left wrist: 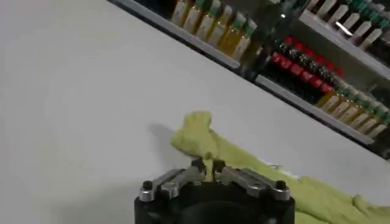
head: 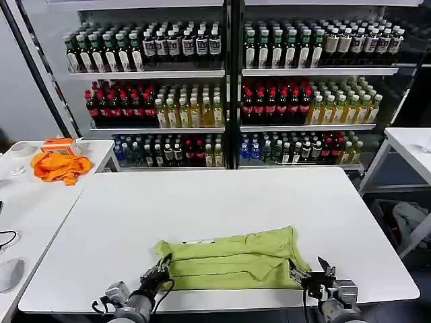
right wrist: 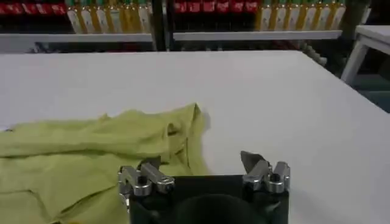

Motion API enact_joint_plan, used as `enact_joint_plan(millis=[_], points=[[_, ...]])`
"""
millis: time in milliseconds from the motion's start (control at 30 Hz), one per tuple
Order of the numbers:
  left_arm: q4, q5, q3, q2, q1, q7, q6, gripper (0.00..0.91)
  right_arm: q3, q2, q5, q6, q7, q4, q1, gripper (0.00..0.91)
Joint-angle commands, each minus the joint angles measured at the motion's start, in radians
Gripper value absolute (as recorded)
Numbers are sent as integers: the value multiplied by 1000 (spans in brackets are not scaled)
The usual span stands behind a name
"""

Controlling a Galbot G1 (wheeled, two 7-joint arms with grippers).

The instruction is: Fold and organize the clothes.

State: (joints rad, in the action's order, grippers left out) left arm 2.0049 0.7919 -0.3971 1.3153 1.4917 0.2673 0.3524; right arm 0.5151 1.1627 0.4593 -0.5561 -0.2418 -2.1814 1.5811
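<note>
In the head view, the lime yellow-green T-shirt point(head: 232, 259) lies folded into a long band in the lower middle of the frame, near the front edge of the white table point(head: 222, 202). The left gripper point(head: 157, 274) is at the lower left end of the shirt, and the right gripper point(head: 311, 274) is at the lower right end. From this view it is hard to see how the fingers stand.

The left wrist view gives more detail: the left gripper point(left wrist: 208, 167) has its fingertips pressed together on a thin edge of the T-shirt point(left wrist: 244, 161), which runs from the centre to the lower right of that frame. The right wrist view shows the right gripper point(right wrist: 204, 165) with its fingers spread wide; one finger is over the T-shirt point(right wrist: 103, 149) and the other is over the bare table point(right wrist: 292, 103), and nothing is pinched between them.

The head view also shows an orange cloth point(head: 60, 165) on a side table point(head: 34, 202) at the middle left, well apart from the shirt, and shelves of bottles point(head: 229, 87) across the upper part.
</note>
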Motion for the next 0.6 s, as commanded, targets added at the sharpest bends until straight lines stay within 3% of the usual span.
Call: enact_joint_plan(millis=[33,167,467,600], points=[[72,26,-121,-29,7,-11,-4,50,1,-2,2,0,0,0,-3,907],[98,79,-241,-84,12,-15,10,40,0,-2,4,0,0,-1,-10,907],[82,195,-557,-293,31,-18,42,30,2,-11,17,-2,1,-1,-26,907],[179,317,-535,-305,30,-2,70,30,-6,-13,18,-2,1,0,-29,907]])
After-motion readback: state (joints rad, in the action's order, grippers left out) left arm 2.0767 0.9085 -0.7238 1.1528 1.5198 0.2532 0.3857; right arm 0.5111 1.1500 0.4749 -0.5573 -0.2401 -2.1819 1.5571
